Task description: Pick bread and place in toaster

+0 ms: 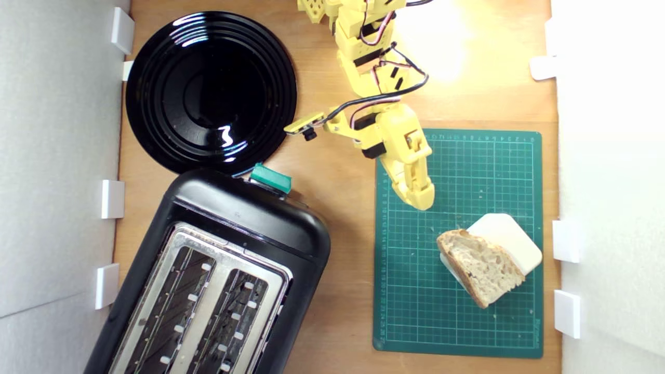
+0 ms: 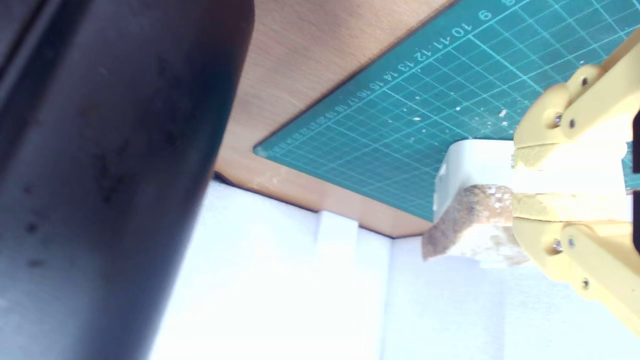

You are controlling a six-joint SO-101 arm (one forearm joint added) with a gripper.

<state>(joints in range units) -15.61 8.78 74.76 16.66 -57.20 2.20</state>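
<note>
Approach step: pincer [image 1: 422, 200] nearing the bread [image 1: 483, 266], nothing held.
Exterior view: bread leans on cream block [image 1: 511, 240] just beyond the tips; toaster [image 1: 218, 275] well apart. Wrist view: jaws slightly parted, empty; next, widen and straddle the crust.

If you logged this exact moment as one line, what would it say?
phase: approach | gripper: empty, above cutting mat, short of bread | bread: leaning on cream block | toaster: slots empty

Yellow arm folded at the elbow; end effector [image 1: 420, 200] low, fingers nearly together
</note>
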